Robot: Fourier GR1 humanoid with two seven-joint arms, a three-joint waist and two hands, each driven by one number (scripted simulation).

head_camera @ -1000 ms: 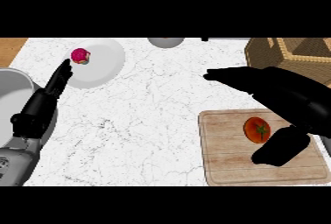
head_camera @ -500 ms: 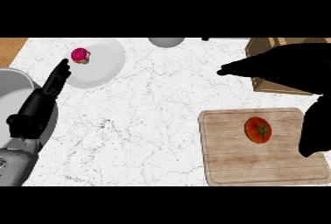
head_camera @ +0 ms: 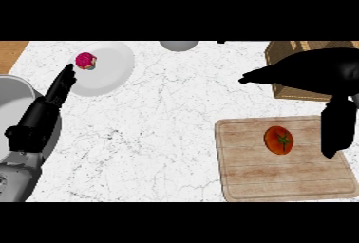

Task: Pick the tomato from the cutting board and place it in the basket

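Note:
A red tomato with a green stem lies on the wooden cutting board at the lower right. My right hand hovers over the board's far edge, open. Its fingers point left and its thumb hangs down just right of the tomato, apart from it. The wooden basket stands at the upper right corner, mostly hidden under that hand. My left hand rests open at the left, fingers straight and pointing toward a plate.
A white plate at the upper left carries a small pink item. A grey bowl sits at the far edge. A metal pot rim shows at the left, beside my left hand.
My right hand has drawn right and back from over the board toward the basket. The tomato and my left hand have stayed put.

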